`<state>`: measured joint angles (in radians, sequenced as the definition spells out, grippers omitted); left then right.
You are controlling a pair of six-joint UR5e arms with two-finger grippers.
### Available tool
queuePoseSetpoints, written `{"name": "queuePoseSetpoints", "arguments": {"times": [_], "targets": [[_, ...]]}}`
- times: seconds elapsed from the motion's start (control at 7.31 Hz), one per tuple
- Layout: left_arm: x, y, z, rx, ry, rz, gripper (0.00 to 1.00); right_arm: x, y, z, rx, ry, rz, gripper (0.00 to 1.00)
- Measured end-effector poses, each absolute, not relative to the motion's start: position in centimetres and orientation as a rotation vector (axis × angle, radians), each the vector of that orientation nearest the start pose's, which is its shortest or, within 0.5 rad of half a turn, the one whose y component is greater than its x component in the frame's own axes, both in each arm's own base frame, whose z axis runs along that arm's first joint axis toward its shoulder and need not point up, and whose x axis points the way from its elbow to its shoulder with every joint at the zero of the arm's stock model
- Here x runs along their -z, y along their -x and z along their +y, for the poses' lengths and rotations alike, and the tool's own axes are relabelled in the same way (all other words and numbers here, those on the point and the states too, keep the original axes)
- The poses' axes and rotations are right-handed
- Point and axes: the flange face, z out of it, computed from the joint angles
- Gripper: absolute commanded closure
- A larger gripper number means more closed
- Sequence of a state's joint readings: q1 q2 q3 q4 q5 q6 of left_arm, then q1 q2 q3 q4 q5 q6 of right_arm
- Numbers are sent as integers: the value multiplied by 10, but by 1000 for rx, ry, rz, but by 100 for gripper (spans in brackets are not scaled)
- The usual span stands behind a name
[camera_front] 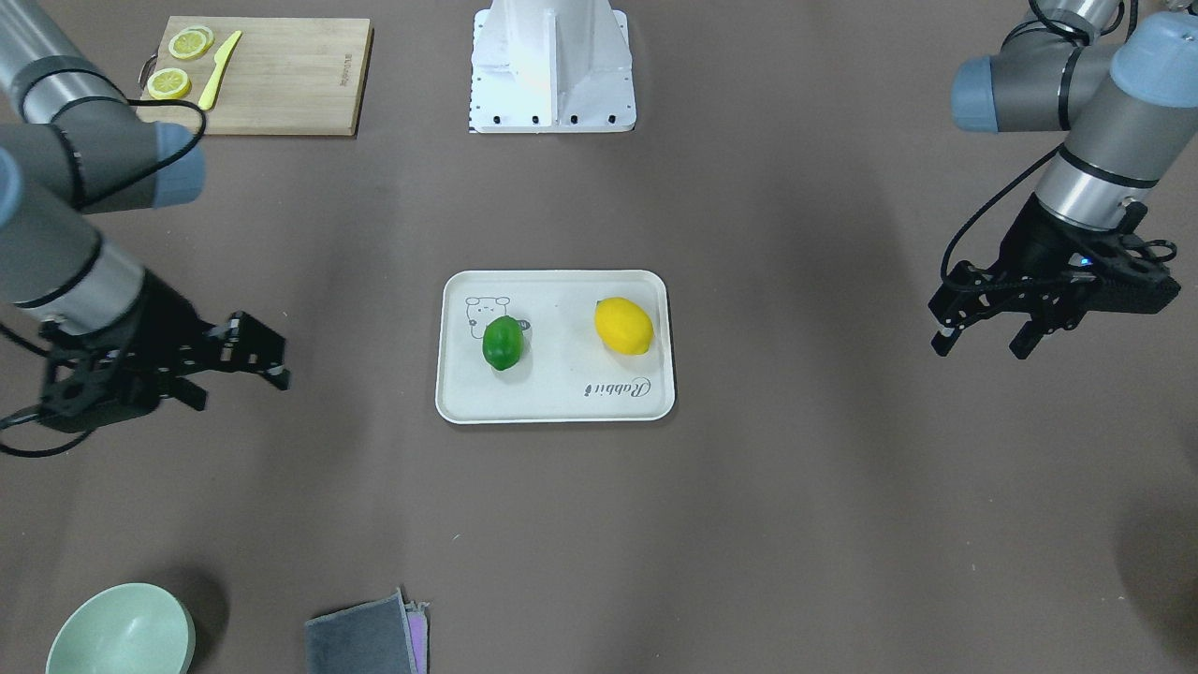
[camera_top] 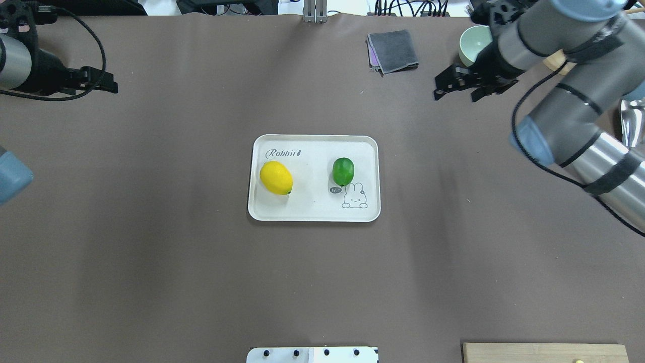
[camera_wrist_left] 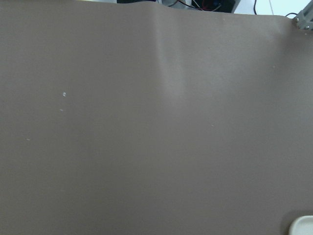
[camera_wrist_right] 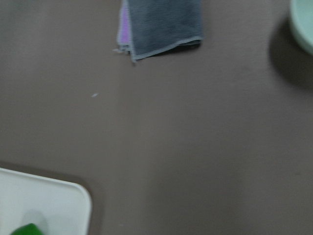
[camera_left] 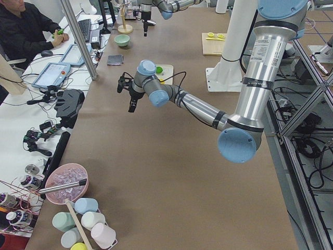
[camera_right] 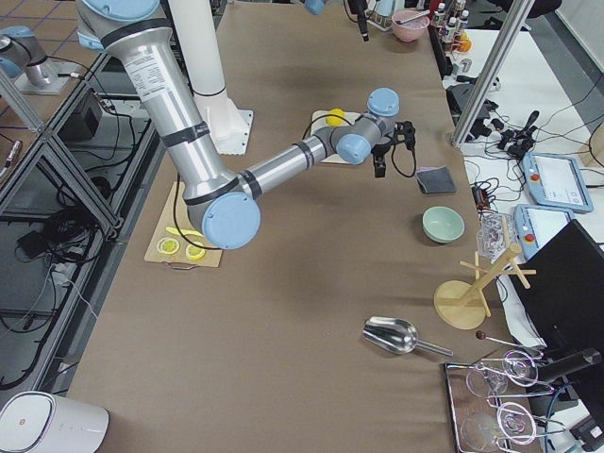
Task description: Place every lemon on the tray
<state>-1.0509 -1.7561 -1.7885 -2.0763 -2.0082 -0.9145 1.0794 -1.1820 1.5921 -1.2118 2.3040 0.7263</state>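
The off-white tray (camera_front: 562, 402) lies at the table's middle, also in the overhead view (camera_top: 312, 212). The yellow lemon (camera_front: 623, 325) (camera_top: 276, 177) lies on it near the "Rabbit" script. The green lemon (camera_front: 504, 342) (camera_top: 343, 171) lies on it by the cartoon animal. My left gripper (camera_front: 981, 344) (camera_top: 108, 83) hangs open and empty, far off to the tray's side. My right gripper (camera_front: 239, 388) (camera_top: 456, 95) is open and empty on the other side, well clear of the tray. The right wrist view shows a tray corner (camera_wrist_right: 58, 200) and a bit of the green lemon (camera_wrist_right: 27, 230).
A bamboo cutting board (camera_front: 281, 75) with lemon slices (camera_front: 168, 83) and a yellow knife (camera_front: 218, 70) lies by the robot base (camera_front: 552, 65). A pale green bowl (camera_front: 122, 632) and a folded grey cloth (camera_front: 365, 641) lie at the far edge.
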Motion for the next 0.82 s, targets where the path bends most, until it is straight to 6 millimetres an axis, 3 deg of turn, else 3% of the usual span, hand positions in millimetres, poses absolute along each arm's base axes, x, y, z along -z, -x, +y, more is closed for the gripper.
{"name": "queuePoseSetpoints", "arguments": {"times": [0.14, 0.27, 0.82], "targets": [[-425, -186, -535, 151, -386, 893, 1, -425, 190, -601, 83, -224, -960, 0], [-447, -155, -531, 111, -349, 892, 1, -458, 147, -595, 89, -236, -940, 0], [-521, 30, -521, -60, -320, 713, 1, -587, 2, -546, 143, -178, -789, 0]]}}
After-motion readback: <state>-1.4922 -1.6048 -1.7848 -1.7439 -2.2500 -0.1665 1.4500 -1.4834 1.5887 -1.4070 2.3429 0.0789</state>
